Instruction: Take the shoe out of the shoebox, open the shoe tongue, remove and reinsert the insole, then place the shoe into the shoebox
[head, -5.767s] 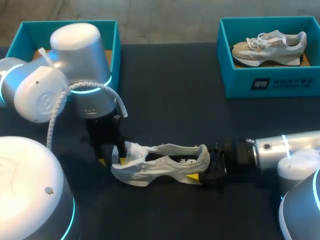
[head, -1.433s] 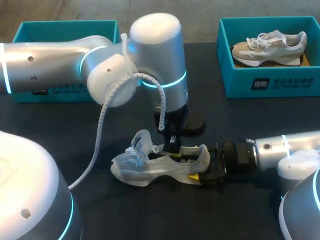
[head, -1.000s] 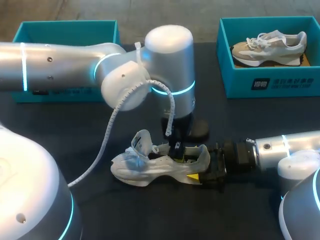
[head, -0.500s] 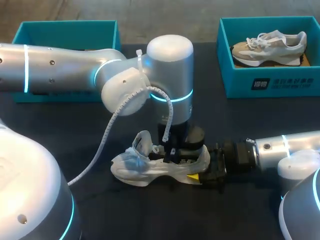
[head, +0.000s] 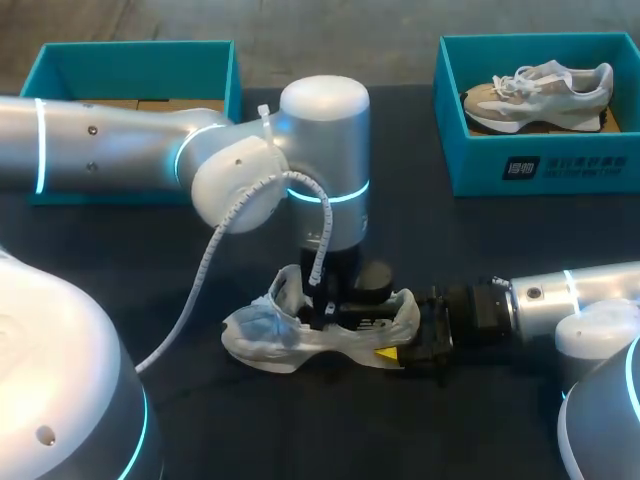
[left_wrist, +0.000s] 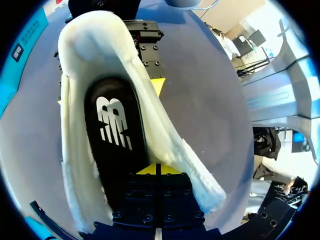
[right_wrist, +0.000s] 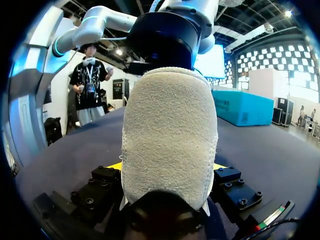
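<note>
Shoe: a white shoe (head: 285, 340) lies on its sole on the dark bench (head: 480, 230), near the middle, with its toe towards my left side and its heel towards my right.
Tongue: the tongue (head: 287, 290) stands up and is folded forward over the toe end, so the mouth of the shoe is open.
Insole: a black insole (left_wrist: 117, 135) with a white mark lies flat inside the shoe.
Left arm: it comes in from the left and past the middle, and points straight down into the shoe's mouth.
Left fingers (left_wrist: 156, 169): drawn together with only a thin seam between them. Their yellow tips are down at the insole, near the side wall of the shoe. I cannot tell whether they pinch the insole.
Right arm: it lies low along the bench, level with the heel.
Right fingers (right_wrist: 168, 167): spread to the width of the heel, one on each side and both pressed against it, holding the shoe.
Far-left shoebox (head: 130, 46): teal, at the far edge behind the left arm, well apart from the shoe.
Far-right shoebox (head: 560, 165): teal, with a second shoe (head: 540, 95), grey and beige, lying in it.
</note>
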